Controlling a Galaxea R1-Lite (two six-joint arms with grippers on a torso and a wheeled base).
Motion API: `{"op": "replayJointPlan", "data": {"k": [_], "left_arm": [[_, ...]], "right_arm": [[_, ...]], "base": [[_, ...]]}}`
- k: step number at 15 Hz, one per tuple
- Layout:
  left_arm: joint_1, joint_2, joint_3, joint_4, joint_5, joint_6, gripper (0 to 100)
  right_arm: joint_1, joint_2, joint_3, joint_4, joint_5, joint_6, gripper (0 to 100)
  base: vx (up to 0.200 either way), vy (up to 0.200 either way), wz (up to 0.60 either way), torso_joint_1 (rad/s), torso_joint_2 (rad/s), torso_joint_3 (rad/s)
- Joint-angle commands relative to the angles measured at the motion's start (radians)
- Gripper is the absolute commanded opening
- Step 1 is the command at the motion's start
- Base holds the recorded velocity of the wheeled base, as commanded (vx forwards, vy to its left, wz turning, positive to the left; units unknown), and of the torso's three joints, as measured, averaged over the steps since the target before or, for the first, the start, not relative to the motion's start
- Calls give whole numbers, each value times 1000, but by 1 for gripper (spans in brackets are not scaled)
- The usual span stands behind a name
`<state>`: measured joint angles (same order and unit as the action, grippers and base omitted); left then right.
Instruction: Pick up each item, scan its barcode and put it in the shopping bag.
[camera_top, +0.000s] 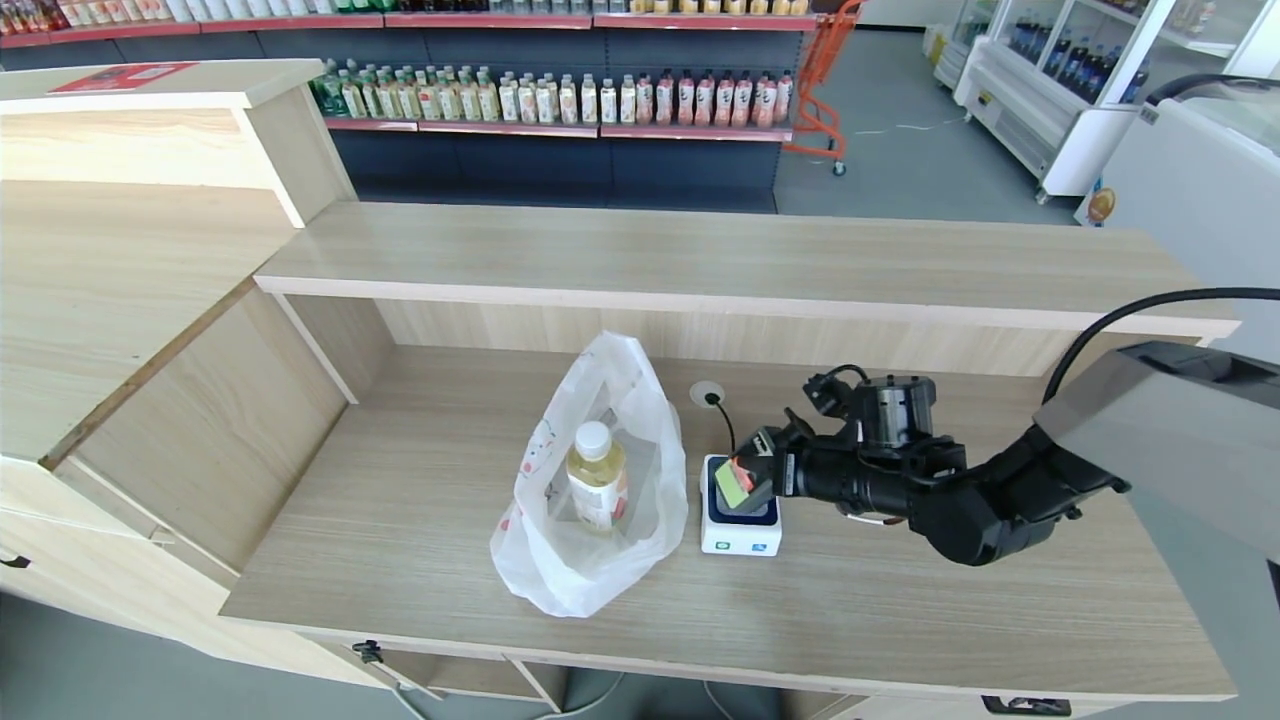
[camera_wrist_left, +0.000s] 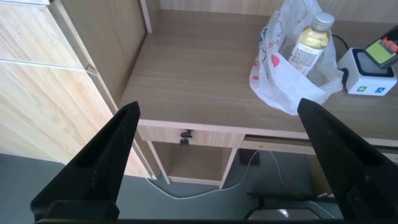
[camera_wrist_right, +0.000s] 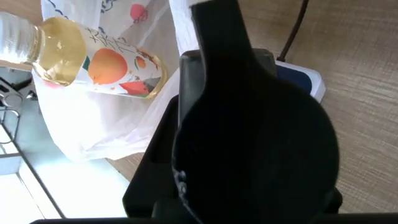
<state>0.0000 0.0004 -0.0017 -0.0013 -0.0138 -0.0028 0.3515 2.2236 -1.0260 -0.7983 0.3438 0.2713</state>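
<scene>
Pinching a small green-and-orange item (camera_top: 730, 490) just above the white scanner (camera_top: 741, 537) at frame centre, the right gripper (camera_top: 748, 480) should, I judge, hold its barcode squarely to the scanner, steady, before swinging left to the shopping bag (camera_top: 560, 575).

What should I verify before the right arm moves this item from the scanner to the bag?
1. Right gripper shut on the small green-and-orange item: ok.
2. Item held over the scanner: ok.
3. Barcode read registered: cannot tell.
4. Shopping bag mouth open at the top: ok.
5. Room left beside the bottle in the bag: cannot tell.
6. Left gripper open, off the counter's near edge, away from the bag: ok.
</scene>
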Motion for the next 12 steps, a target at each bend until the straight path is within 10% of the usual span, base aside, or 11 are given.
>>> {"op": "replayJointPlan", "data": {"k": [1,12], "left_arm": [[0,0,0,0,0,0,100],[0,0,0,0,0,-3,100]], "right_arm": [[0,-108,29,-6,3,14,0],[-22,-199,89,-6,0,-99,0]], "base": [[0,0,0,0,0,0],[0,145,0,2,3,0]]}}
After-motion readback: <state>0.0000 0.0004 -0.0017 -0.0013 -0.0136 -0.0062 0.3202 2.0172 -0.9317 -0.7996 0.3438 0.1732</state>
